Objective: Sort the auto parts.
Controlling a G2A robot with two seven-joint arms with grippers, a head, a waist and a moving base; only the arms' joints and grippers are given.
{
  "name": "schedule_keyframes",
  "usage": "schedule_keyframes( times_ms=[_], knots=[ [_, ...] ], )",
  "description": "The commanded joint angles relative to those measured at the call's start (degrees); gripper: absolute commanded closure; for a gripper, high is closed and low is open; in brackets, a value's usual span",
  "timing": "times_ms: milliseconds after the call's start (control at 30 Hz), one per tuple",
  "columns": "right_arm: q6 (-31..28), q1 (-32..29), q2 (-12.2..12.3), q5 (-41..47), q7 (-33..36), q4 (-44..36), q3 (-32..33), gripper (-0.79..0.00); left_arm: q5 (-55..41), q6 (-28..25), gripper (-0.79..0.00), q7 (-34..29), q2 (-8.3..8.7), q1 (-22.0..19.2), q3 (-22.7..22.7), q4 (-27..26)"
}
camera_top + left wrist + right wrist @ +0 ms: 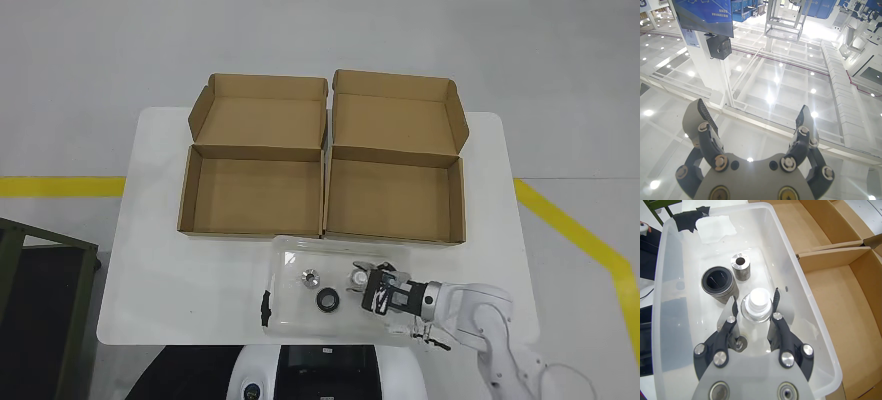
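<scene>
- Now, in the top view, the desk carries two open cardboard boxes side by side, the left box and the right box.
- A clear bin sits in front of them, close to the robot.
- The right arm lies low over the right end of the bin, and the right end effector is at the white part.
- A small metal tube and a dark ring part stand in the bin too, a little way off.
- Next, in the left wrist view, the left end effector points up at the ceiling. Its fingers are wide apart and hold nothing.
- Last, in the right wrist view, the right end effector points down into the bin, with one finger on each side of the white part. The fingers are apart and not squeezing yet.
- The white part looks like plastic, so it is probably light and hard, not squishy.
- It is round and smooth, with steps like a little cake, so it could slip.
- I think the best place to hold it is low on its round sides, where it is wider, with a gentle, even squeeze.
- The ring part looks like metal and is likely heavier. It stands just beside one finger, so it could get bumped.
</scene>
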Motion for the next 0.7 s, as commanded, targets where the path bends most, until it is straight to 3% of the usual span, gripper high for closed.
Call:
schedule_keyframes(
  times_ms=[0, 67, 400, 667],
  knots=[
    [-0.4, -0.2, 0.1, 1.2, -0.9, -0.5, 0.2, -0.166, 0.0, 0.0, -0.785, 0.0, 0.0, 0.0, 0.0, 0.0],
    [-0.8, -0.6, 0.4, 1.3, -1.2, -1.6, 1.0, 0.0, 0.0, 0.0, -0.785, 0.0, 0.0, 0.0, 0.0, 0.0],
    [-2.2, -4.4, 1.5, 3.3, -4.7, -8.8, 4.8, 0.0, 0.0, 0.0, -0.785, 0.0, 0.0, 0.0, 0.0, 0.0],
    [3.2, -6.7, 1.7, 5.7, -14.9, -11.2, 5.8, 0.0, 0.0, 0.0, -0.785, 0.0, 0.0, 0.0, 0.0, 0.0]
  ],
)
